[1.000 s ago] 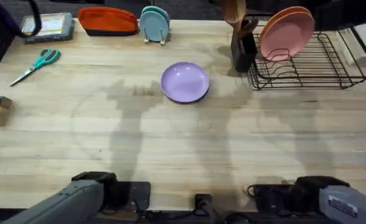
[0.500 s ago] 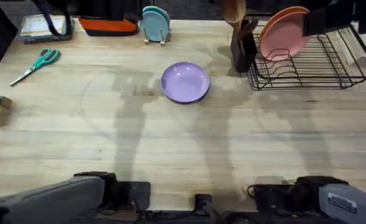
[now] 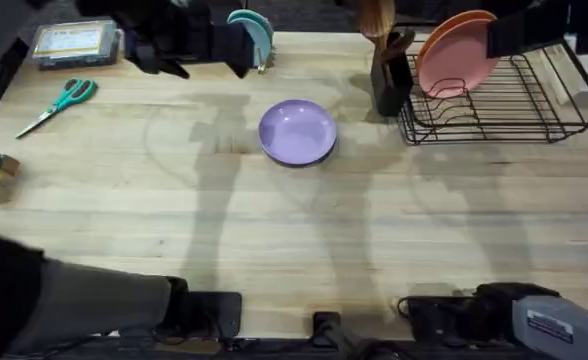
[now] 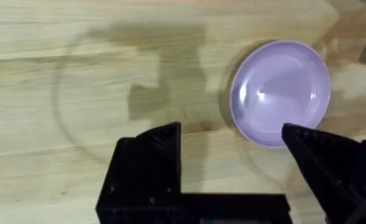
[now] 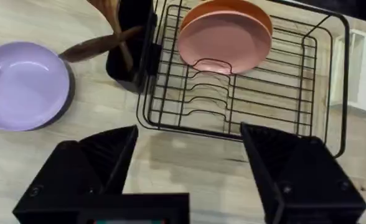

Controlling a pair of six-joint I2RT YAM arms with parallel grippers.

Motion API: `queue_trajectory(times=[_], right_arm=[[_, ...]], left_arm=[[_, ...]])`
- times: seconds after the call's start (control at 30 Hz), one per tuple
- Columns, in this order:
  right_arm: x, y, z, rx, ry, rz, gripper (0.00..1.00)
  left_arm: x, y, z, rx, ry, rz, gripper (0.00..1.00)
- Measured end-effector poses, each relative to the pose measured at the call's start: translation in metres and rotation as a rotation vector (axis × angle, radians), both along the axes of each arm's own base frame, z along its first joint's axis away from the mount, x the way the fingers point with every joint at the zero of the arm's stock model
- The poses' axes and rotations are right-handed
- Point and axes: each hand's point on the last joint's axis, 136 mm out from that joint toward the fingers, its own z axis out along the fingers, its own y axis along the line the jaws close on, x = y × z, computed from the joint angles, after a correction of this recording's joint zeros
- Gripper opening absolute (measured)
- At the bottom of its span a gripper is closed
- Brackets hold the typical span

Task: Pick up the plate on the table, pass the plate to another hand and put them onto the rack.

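Observation:
The lavender plate lies flat on the wooden table, left of the black wire rack. My left gripper hangs high over the back left of the table as a dark, blurred shape. In the left wrist view it is open, with the plate below and beyond its fingers. My right gripper hovers over the rack's far side. The right wrist view shows it open above the rack, with the plate off to one side.
A pink plate and an orange plate stand in the rack's left slots. A dark utensil holder with wooden tools stands between plate and rack. Blue plates on a small stand, green scissors and a box sit at the back left.
My left arm has risen close under the camera, and its gripper now shows over the back left. The right gripper came in over the rack. The plate has not moved.

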Motion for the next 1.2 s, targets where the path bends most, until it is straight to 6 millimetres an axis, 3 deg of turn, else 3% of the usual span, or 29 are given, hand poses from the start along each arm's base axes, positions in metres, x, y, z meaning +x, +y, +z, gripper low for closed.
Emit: queue_trajectory(times=[0.47,1.2], right_arm=[[0.000,0.000,0.000,0.000,0.001,0.000,0.994],[0.000,0.000,0.000,-0.002,0.000,0.002,0.994]], left_arm=[[0.008,-0.050,-0.067,0.015,0.168,-0.125,0.994],[0.025,-0.061,-0.141,0.135,0.262,-0.153,0.995]])
